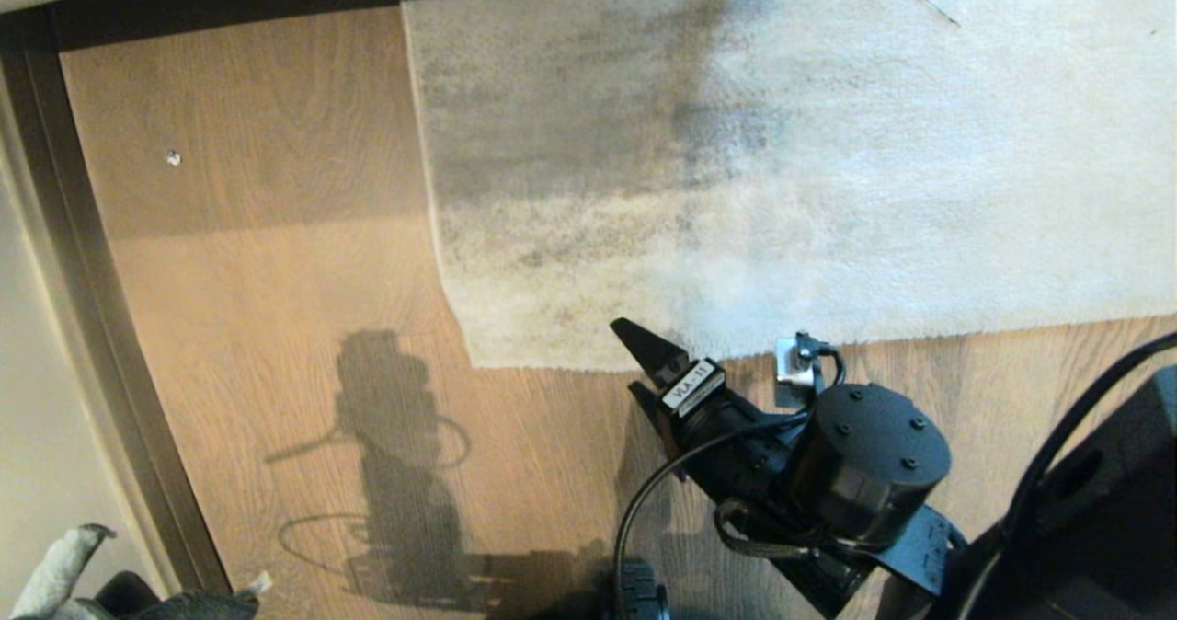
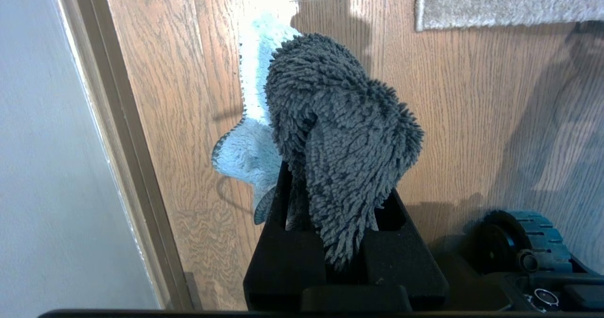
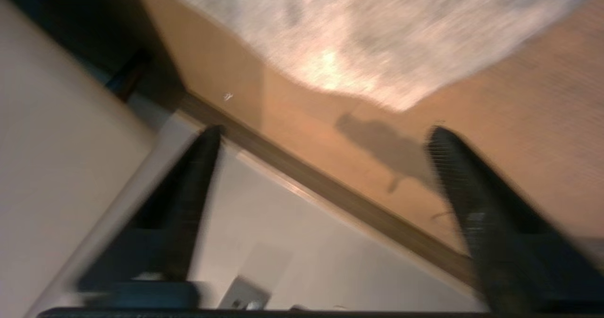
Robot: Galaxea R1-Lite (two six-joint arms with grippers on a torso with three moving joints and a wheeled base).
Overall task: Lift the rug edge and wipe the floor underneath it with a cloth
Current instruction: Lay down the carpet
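The right gripper (image 3: 325, 167), jaws wide, hovers beside the rug edge (image 1: 515, 362) lying flat on the floor (image 1: 276, 326). The left gripper (image 2: 344, 242) clamps the cloth (image 2: 339, 134) near the skirting strip (image 2: 127, 167).

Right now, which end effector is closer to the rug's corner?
The right end effector, open, hangs just beside the rug corner. The left end effector, gripping the cloth, sits farther back.
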